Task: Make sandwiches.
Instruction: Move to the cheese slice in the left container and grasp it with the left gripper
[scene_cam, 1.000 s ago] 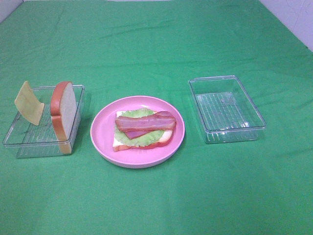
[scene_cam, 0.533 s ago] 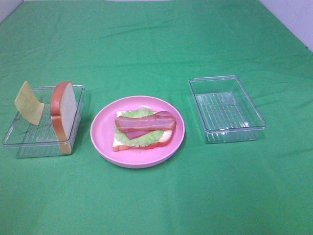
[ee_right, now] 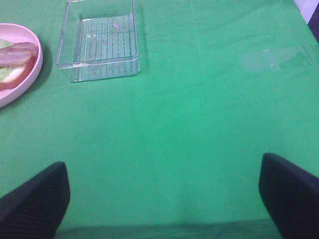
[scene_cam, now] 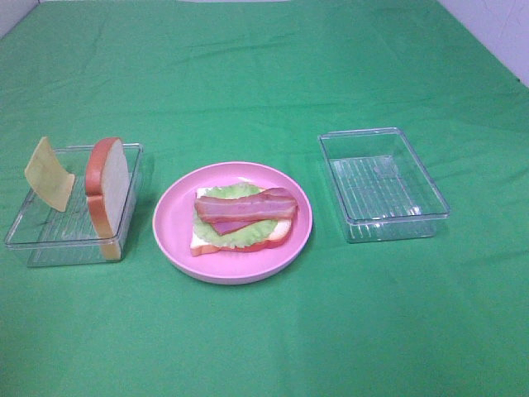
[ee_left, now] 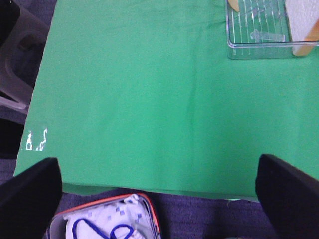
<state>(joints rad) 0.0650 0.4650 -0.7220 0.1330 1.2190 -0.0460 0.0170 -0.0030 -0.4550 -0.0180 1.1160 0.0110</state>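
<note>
Cheese slice (scene_cam: 50,174) stood on edge in left tray (scene_cam: 50,241), beside upright bread slice (scene_cam: 108,197), ahead of left gripper (ee_left: 157,167). That arm nearer. Left gripper jaws spread, empty. Right gripper (ee_right: 164,169) spread, empty. Bacon (scene_cam: 245,205) topped stack on pink plate (scene_cam: 172,227).

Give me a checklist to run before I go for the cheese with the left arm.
1. Left gripper open, nothing between its jaws: ok.
2. Right gripper open, holding nothing: ok.
3. Cheese leaning on edge in the left tray, sticking up above the rim: ok.
4. Bread slice standing on edge in the same tray, apart from the cheese: ok.
5. Plate stack ready, with bacon on lettuce on bottom bread: ok.
6. Cheese free of the tray wall: cannot tell.
</note>
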